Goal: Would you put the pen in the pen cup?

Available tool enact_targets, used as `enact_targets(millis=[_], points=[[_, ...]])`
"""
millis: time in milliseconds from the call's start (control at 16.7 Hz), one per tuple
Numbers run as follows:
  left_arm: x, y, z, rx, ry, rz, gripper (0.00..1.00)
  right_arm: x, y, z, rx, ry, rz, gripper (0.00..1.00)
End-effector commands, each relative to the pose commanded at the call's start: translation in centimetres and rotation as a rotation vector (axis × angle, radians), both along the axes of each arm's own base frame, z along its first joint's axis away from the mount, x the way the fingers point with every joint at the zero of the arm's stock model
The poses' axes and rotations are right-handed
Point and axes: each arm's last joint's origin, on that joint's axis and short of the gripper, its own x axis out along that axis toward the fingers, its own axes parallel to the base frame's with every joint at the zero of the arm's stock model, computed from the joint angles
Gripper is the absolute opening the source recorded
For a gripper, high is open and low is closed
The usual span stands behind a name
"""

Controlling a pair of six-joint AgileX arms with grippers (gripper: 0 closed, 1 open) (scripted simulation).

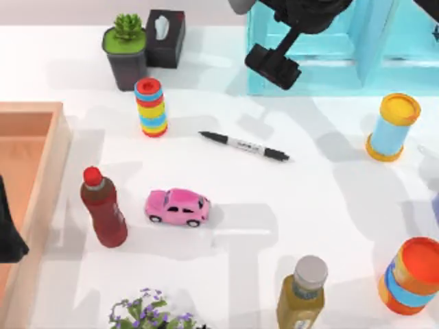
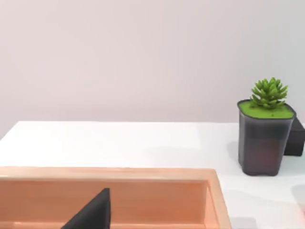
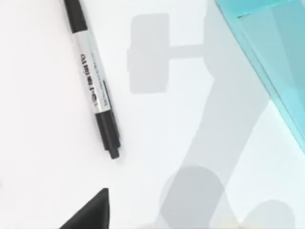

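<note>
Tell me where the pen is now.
In the top view the pen lies flat on the table near its middle, right of the coloured ring stack and up-right of the pink toy car.

A white table (image 1: 302, 205) carries soft grey shadows under even, bright light. Behind it stands a plain pale wall (image 2: 143, 52). A turquoise shelf unit (image 1: 343, 62) stands at the far edge of the table.

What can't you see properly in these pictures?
- Right claw: the top view can't settle whether its fingers are open or shut; the right wrist view catches just one dark tip.
- Left claw: cut off by the top view's left edge, over the wooden tray.
- Pen: its far end runs off the right wrist view's edge; its label is too small to read.
- Flowers: cut by the top view's bottom edge.
</note>
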Motion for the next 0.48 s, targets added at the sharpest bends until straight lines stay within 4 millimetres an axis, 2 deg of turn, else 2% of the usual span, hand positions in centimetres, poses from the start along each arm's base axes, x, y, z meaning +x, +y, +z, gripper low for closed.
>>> enact_targets(millis=[240, 480], points=[[0.0, 0.0, 0.0, 0.0, 0.0, 0.0, 1.0, 1.3, 4.2, -6.1, -0.109, 0.122, 0.114, 1.0], [0.0, 0.0, 0.0, 0.0, 0.0, 0.0, 1.0, 1.2, 6.2, -10.0, -0.172, 0.19, 0.18, 1.0]])
